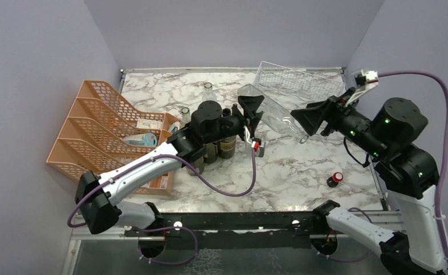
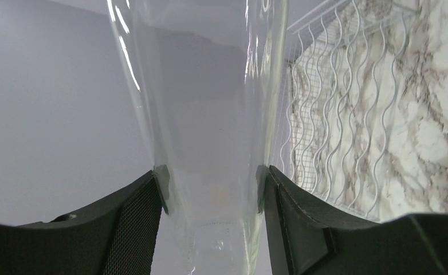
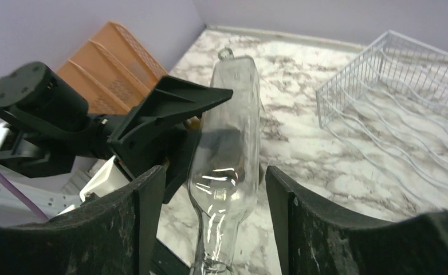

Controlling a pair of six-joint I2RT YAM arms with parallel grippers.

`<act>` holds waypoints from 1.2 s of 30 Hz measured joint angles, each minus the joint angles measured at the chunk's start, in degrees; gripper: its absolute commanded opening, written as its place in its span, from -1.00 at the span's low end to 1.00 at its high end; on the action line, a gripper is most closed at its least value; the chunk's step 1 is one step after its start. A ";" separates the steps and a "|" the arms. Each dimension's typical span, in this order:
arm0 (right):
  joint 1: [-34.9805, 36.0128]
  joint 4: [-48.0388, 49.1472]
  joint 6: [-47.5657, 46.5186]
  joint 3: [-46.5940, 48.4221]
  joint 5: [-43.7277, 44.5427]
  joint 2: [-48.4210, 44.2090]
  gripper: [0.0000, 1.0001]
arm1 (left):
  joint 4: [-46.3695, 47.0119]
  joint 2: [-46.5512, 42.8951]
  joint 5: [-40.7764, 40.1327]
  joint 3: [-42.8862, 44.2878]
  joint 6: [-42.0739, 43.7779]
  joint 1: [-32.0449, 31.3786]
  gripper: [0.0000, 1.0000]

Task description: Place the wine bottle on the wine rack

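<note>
Clear bottle [image 1: 274, 114] clamped in left gripper [image 1: 250, 110] near rack [image 1: 299, 80], right gripper [image 1: 305, 118] released, open short of bottle neck

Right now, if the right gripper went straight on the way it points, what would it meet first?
The clear glass wine bottle: its neck lies beyond the open fingers of the right gripper. Pushed further, they would slide along its widening body and, depth unclear, reach the left gripper clamped on it.
</note>
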 measured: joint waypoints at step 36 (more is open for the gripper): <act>0.07 -2.40 -6.14 -13.14 -1.49 5.03 -0.98 | -4.07 4.70 0.96 3.43 13.49 -0.11 0.98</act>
